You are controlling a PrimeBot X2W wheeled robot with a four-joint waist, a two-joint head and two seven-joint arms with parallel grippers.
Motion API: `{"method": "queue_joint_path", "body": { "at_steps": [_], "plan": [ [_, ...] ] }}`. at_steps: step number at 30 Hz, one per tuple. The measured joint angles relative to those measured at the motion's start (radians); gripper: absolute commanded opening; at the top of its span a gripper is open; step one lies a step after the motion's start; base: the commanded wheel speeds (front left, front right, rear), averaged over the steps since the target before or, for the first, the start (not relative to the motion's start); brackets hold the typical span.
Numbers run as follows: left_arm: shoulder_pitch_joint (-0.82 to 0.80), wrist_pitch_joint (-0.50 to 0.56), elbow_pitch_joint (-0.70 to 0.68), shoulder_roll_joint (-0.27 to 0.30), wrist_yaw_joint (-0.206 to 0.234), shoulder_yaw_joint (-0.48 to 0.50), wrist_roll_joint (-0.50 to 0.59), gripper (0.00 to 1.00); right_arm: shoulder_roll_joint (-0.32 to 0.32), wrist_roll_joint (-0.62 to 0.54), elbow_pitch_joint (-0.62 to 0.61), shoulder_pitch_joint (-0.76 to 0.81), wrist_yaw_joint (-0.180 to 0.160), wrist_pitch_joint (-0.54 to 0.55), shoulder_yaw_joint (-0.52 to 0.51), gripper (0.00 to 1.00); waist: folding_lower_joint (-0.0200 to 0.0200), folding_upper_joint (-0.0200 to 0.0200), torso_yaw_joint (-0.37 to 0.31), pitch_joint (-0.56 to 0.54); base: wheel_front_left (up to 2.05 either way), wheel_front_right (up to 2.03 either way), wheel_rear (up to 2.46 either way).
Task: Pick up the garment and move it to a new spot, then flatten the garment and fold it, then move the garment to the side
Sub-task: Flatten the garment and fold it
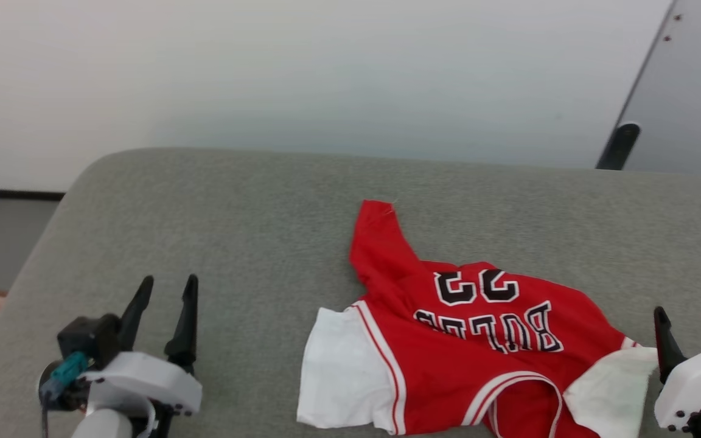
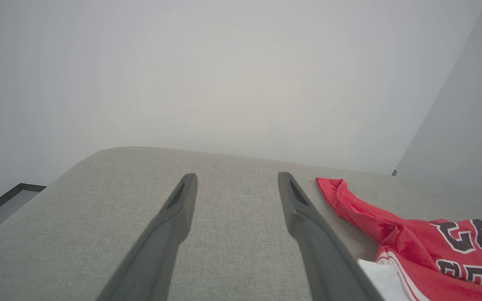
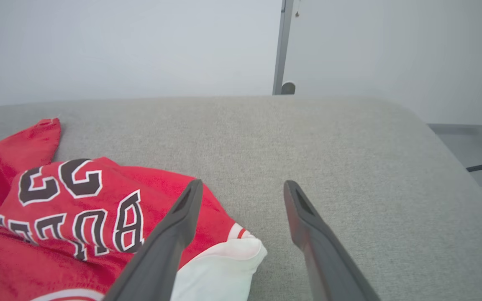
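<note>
The garment (image 1: 478, 365) lies crumpled near the front edge of the grey table (image 1: 235, 213), right of the middle. The left gripper (image 1: 169, 283) is wide and empty over bare table. The right gripper (image 1: 685, 313), also wide, is just beside a white sleeve.

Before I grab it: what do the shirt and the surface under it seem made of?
The shirt looks like soft, matte knit fabric, slightly fuzzy up close, lying in limp folds. The surface looks like grey woven upholstery cloth, matte, with a fine speckled weave and a rounded, probably padded edge.
</note>
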Motion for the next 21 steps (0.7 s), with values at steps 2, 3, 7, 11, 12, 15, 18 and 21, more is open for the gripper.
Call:
{"method": "queue_joint_path", "body": {
  "at_steps": [2, 3, 7, 11, 12, 15, 18, 21],
  "plan": [
    [0.013, 0.000, -0.002, 0.018, 0.000, -0.003, -0.005, 1.00, -0.014, 0.005, -0.014, 0.014, 0.000, -0.052, 0.029, 1.00, 0.0000, 0.0000, -0.018, -0.006, 0.00, 0.00, 0.00],
    [0.021, 0.000, -0.003, 0.022, 0.000, -0.003, -0.012, 1.00, -0.014, 0.006, -0.018, 0.019, 0.000, -0.080, 0.038, 1.00, 0.0000, 0.0000, -0.028, -0.009, 0.00, 0.00, 0.00],
    [0.051, 0.000, -0.006, 0.032, 0.000, -0.015, -0.035, 1.00, -0.018, 0.012, -0.021, 0.050, 0.000, -0.184, 0.061, 1.00, 0.0000, 0.0000, -0.064, -0.016, 0.00, 0.00, 0.00],
    [0.064, 0.017, -0.021, 0.045, 0.000, -0.042, -0.071, 1.00, -0.013, 0.004, -0.028, 0.072, 0.000, -0.253, 0.064, 1.00, 0.0000, 0.0000, -0.095, -0.020, 0.00, 0.00, 0.00],
    [0.066, 0.037, -0.029, 0.049, 0.000, -0.055, -0.088, 1.00, -0.013, 0.004, -0.030, 0.074, 0.000, -0.266, 0.067, 1.00, 0.0000, 0.0000, -0.102, -0.020, 0.00, 0.00, 0.00],
    [0.066, 0.165, -0.043, 0.065, 0.000, -0.071, -0.174, 1.00, -0.009, -0.005, -0.045, 0.082, 0.000, -0.284, 0.084, 1.00, 0.0000, 0.0001, -0.121, -0.016, 0.00, 0.00, 0.00],
    [0.051, 0.330, -0.073, 0.087, 0.005, -0.065, -0.264, 1.00, -0.007, -0.004, -0.050, 0.096, 0.000, -0.279, 0.100, 1.00, 0.0000, 0.0000, -0.133, -0.007, 0.00, 0.00, 0.00],
    [0.029, 0.549, -0.112, 0.114, 0.033, -0.069, -0.336, 1.00, -0.004, 0.005, -0.066, 0.100, 0.000, -0.265, 0.115, 1.00, 0.0000, 0.0000, -0.141, 0.006, 0.00, 0.00, 0.00]
  ]
}}
